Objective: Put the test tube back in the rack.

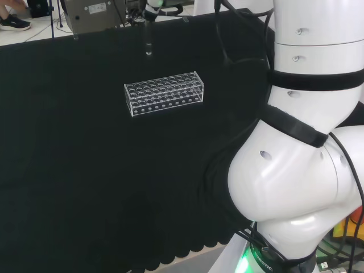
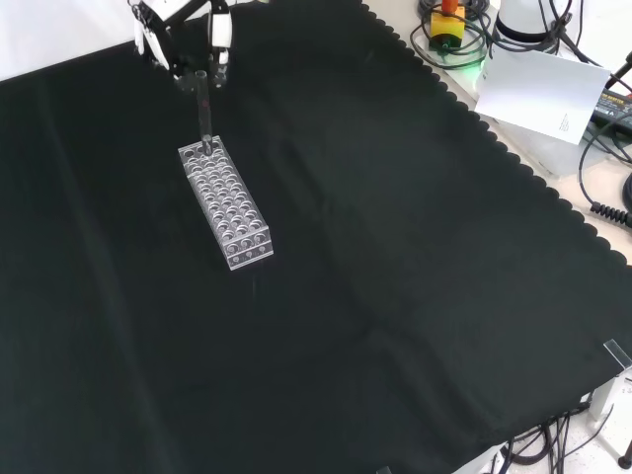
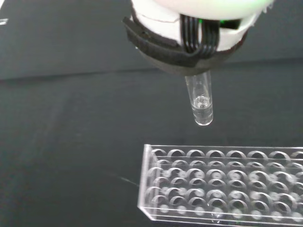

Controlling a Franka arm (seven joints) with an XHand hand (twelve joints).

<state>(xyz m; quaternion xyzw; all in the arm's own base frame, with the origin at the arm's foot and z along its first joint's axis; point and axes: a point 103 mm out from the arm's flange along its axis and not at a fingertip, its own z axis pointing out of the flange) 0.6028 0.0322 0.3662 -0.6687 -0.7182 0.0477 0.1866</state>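
a: fig. bench w/ black cloth (image 2: 395, 296), scalloped edge twd the cables and a white paper sheet (image 2: 538, 94) at the front view's upper right. what's on it?

b: one clear rack (image 2: 225, 202), many round wells, all looking empty as far as the views let me tell. it sits twd the upper left of the front view; in the head view the rack (image 1: 164, 93) lies left of the arm's white links (image 1: 301, 142).

a: and the hand?

b: hand (image 2: 188, 44) at the front view's top edge, fingers curled round the upper end of the test tube (image 2: 203, 114). tube hangs abt vertical, rounded end down. wrist view: tube (image 3: 200, 104) juts out below the palm, lower end clear of the rack (image 3: 222, 189), not yet in a well. head view shows it as a thin dark line (image 1: 148, 42) beyond the rack.

a: aligned w/ a hole?

b: can't tell for sure. front view puts the tip over the rack's far end row; wrist view suggests it's off the rack's edge, above the cloth.

a: risks?

b: my judgement only:
- tip lands on the top plate btwn wells → tube stops dead, could slip in the fingers or shove the rack.
- descent off the rack's edge → tube meets cloth, misses altogether.
- tube slightly tilted on entry → binds btwn upper and lower plates, may tip the light rack.
- release too early → tube drops, glass cd crack.
- clear-on-clear makes the wells hard to judge.
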